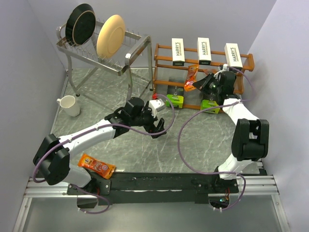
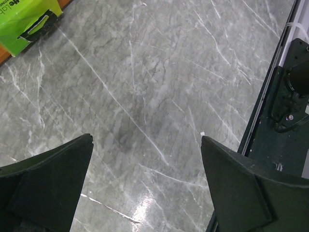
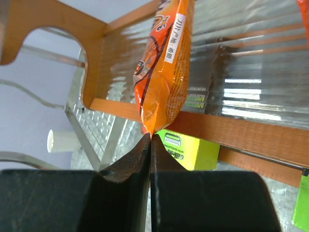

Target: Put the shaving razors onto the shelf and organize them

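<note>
Your shelf (image 1: 156,67), upper right of the overhead view, carries three white boxes (image 1: 204,50) on its top tier and two green packs (image 1: 175,100) at the bottom. Your right gripper (image 3: 150,140) pinches an orange pack (image 3: 161,72) at the middle tier. Your left gripper (image 2: 146,140) hangs spread above the table (image 2: 145,72); a second orange pack (image 1: 96,166) lies lower left.

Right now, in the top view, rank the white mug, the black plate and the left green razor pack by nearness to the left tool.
1. Left green razor pack, at the shelf bottom.
2. White mug, far left on the table.
3. Black plate, back-left metal rack.
</note>
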Action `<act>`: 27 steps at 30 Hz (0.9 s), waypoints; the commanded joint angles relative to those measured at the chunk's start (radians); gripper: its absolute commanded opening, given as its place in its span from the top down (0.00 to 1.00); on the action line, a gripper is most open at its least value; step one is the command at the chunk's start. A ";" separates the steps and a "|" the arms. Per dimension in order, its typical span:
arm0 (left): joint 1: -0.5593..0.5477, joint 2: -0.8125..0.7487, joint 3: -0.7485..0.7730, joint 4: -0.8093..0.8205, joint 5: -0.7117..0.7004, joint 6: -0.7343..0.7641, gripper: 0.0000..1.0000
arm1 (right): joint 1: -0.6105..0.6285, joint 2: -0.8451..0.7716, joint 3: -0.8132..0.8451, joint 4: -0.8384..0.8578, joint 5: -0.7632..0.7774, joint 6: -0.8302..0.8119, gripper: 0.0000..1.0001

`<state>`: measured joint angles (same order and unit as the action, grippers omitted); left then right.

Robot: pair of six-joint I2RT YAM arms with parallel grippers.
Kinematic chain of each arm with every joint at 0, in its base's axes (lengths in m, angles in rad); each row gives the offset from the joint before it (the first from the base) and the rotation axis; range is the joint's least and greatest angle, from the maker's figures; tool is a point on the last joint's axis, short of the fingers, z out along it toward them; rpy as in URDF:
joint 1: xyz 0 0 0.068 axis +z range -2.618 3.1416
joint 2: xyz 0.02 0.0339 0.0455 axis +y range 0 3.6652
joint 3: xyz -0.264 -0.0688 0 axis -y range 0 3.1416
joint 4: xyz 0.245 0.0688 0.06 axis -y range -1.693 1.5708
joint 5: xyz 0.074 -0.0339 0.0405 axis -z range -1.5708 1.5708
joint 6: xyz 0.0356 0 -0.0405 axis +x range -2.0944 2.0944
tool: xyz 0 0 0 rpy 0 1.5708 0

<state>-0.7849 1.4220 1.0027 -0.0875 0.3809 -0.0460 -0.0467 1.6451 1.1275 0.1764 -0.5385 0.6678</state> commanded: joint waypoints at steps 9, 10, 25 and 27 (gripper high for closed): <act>-0.016 -0.035 0.019 0.035 0.024 -0.008 0.01 | -0.013 -0.024 0.031 0.037 0.021 0.013 0.65; -0.016 -0.035 0.020 0.035 0.026 -0.008 0.01 | -0.013 -0.028 0.032 0.029 0.023 0.012 0.62; 0.011 -0.210 0.005 -0.161 -0.089 0.139 0.01 | -0.007 -0.310 -0.103 -0.201 0.019 -0.130 0.24; 0.068 -0.280 -0.028 -0.169 -0.102 0.149 0.01 | 0.027 -0.399 -0.159 -0.317 0.018 -0.187 0.23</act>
<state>-0.7845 1.2953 0.9977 -0.2081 0.3405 0.0307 -0.0528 1.4052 1.0382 0.0341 -0.5060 0.6079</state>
